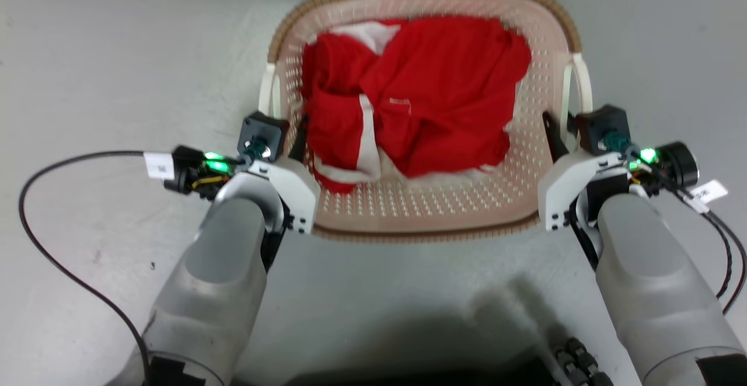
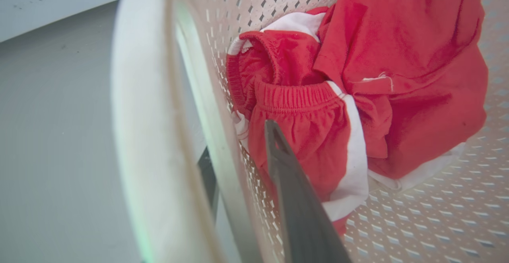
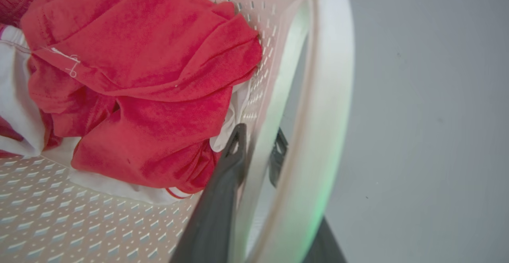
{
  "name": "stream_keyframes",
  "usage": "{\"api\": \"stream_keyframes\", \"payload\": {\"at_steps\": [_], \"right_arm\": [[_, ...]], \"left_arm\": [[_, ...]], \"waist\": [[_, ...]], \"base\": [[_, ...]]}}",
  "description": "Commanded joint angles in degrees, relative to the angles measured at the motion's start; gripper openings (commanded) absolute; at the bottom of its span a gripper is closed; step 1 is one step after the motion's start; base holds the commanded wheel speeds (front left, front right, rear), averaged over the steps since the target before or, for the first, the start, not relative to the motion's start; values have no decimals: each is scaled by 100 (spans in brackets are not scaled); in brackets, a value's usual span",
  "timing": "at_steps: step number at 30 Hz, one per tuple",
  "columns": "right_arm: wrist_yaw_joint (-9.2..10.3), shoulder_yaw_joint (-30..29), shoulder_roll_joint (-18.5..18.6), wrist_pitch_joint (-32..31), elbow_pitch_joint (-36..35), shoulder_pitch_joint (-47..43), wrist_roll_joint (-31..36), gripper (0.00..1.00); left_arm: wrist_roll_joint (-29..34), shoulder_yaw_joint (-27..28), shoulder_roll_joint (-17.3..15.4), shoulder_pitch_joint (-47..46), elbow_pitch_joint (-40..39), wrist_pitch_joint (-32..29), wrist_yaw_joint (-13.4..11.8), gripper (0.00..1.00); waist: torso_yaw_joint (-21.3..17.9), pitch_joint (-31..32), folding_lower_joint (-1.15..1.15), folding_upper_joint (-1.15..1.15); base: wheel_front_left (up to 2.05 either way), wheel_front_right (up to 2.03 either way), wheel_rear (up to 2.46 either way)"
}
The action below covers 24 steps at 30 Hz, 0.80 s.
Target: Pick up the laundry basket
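**Head view.** The laundry basket (image 1: 408, 208) stands on the grey floor (image 1: 117, 53) straight ahead, between the two arms. It is loaded with crumpled red-and-white garments (image 1: 420, 94). The left gripper (image 1: 296, 138) is at the basket's left wall, by the near end of the left handle (image 1: 266, 91). The right gripper (image 1: 554, 132) is at the right wall, by the right handle (image 1: 583, 82). Finger contact cannot be read from here. A black cable (image 1: 35, 228) loops across the floor on the left.

**Left wrist view.** The inner finger (image 2: 294, 199) lies inside the basket, against the garments. The outer finger (image 2: 207, 175) sits in the gap between wall and handle. The wall runs between them; whether they press on it cannot be told.

**Right wrist view.** The inner finger (image 3: 226, 175) and outer finger (image 3: 278, 155) lie tight on opposite faces of the wall, clamping it.
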<state>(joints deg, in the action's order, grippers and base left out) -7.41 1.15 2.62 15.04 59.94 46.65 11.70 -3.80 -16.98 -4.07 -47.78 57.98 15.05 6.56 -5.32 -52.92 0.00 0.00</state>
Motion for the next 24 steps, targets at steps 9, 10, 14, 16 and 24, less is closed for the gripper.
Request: {"api": "stream_keyframes", "payload": {"at_steps": [9,10,14,16,24], "right_arm": [[-7,-239,69,18,684,-384,392,0],[-7,-242,69,18,775,-411,406,0],[-7,-210,68,18,1035,-475,416,0],[-7,-148,67,11,1171,-534,436,0],[-7,408,56,-308,1368,-979,-52,0]], "left_arm": [[-451,-345,96,496,456,26,133,0],[-521,-421,101,542,520,26,133,0],[-748,-642,112,664,700,26,135,0],[-974,-837,115,789,806,26,135,0],[-1874,-1638,126,1090,1077,-234,141,0]], "waist": [[369,1351,0,0],[394,1483,0,0],[448,1831,0,0],[472,2064,0,0],[623,2944,0,0]], "base": [[0,0,0],[0,0,0],[0,0,0],[0,0,0],[0,0,0]]}}
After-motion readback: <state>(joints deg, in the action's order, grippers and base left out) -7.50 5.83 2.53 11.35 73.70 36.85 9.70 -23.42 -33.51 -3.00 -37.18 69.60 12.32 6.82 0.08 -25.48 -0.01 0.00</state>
